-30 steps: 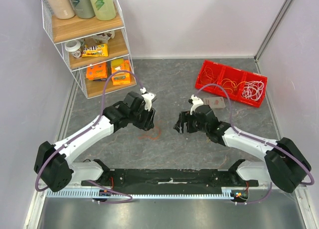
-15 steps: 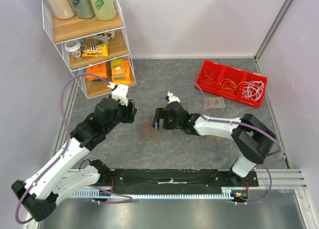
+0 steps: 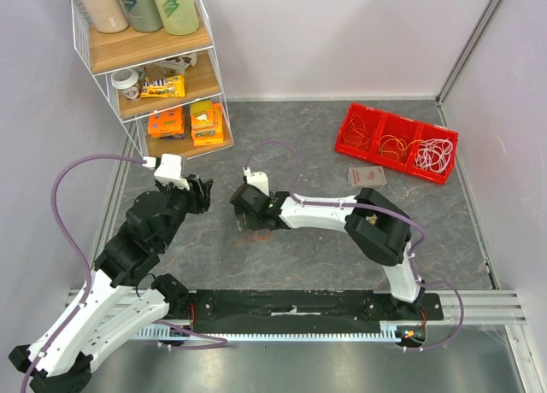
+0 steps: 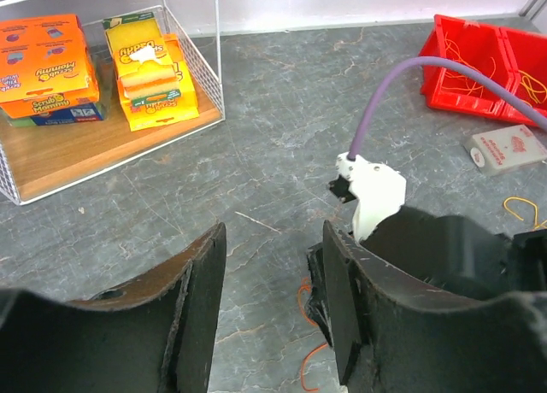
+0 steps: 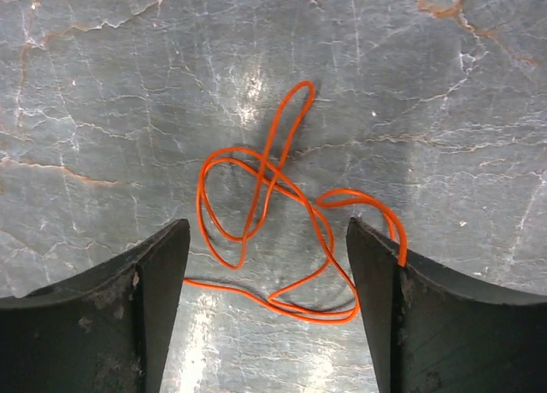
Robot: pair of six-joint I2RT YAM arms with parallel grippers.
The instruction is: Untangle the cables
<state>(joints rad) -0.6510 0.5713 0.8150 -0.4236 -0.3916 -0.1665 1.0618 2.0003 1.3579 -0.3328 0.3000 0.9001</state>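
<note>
A thin orange cable (image 5: pixel 272 207) lies on the grey floor, curled in a few overlapping loops. My right gripper (image 5: pixel 267 232) is open straight above it, a finger on each side of the loops; whether the right finger touches one strand is unclear. In the top view the right gripper (image 3: pixel 248 219) hides most of that cable (image 3: pixel 263 232). My left gripper (image 4: pixel 273 239) is open and empty, just left of the right gripper, and shows in the top view (image 3: pixel 202 196). The left wrist view shows part of the orange cable (image 4: pixel 302 301) by the right arm. A yellow cable (image 4: pixel 518 209) lies further right.
A red three-part tray (image 3: pixel 444 173) at the back right holds orange, yellow and white cables. A small white card (image 3: pixel 366 177) lies in front of it. A wire shelf (image 3: pixel 162 85) with bottles and orange packs (image 4: pixel 51 67) stands at the back left. The walls are close on both sides.
My right arm has reached left and now hangs over the orange cable. My left arm has drawn back to the left, away from the cable. Both grippers stay open.
</note>
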